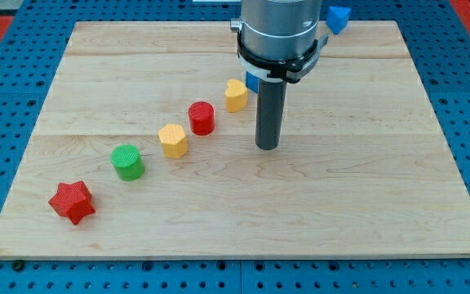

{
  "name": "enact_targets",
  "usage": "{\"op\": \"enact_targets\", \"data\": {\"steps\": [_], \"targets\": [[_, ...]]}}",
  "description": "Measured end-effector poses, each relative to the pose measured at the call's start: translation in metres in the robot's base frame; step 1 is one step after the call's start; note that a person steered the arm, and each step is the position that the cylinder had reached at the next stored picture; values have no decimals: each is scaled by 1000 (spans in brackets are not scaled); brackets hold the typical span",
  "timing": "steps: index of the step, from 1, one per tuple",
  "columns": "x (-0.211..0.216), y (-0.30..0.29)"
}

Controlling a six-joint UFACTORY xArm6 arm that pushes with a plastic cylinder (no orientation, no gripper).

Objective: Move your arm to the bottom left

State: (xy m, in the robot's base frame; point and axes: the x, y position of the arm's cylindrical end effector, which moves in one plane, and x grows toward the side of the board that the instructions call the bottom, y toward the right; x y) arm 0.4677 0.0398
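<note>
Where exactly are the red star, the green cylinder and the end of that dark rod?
red star (72,202), camera view, top face.
green cylinder (126,161), camera view, upper side.
my tip (268,147), camera view, rod's very end.

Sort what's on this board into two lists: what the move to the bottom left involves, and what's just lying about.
Part of the job:
- my tip, near the board's middle
- wooden board, its bottom left corner being the target

Just lying about:
- red star, nearest that corner
- green cylinder
- yellow hexagon
- red cylinder
- yellow heart
- blue block, at the top edge
</note>
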Motion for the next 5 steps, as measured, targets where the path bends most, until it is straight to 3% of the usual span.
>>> {"op": "enact_targets", "data": {"steps": [1,3,5], "targets": [[50,-23],[150,-179],[128,-337]]}}
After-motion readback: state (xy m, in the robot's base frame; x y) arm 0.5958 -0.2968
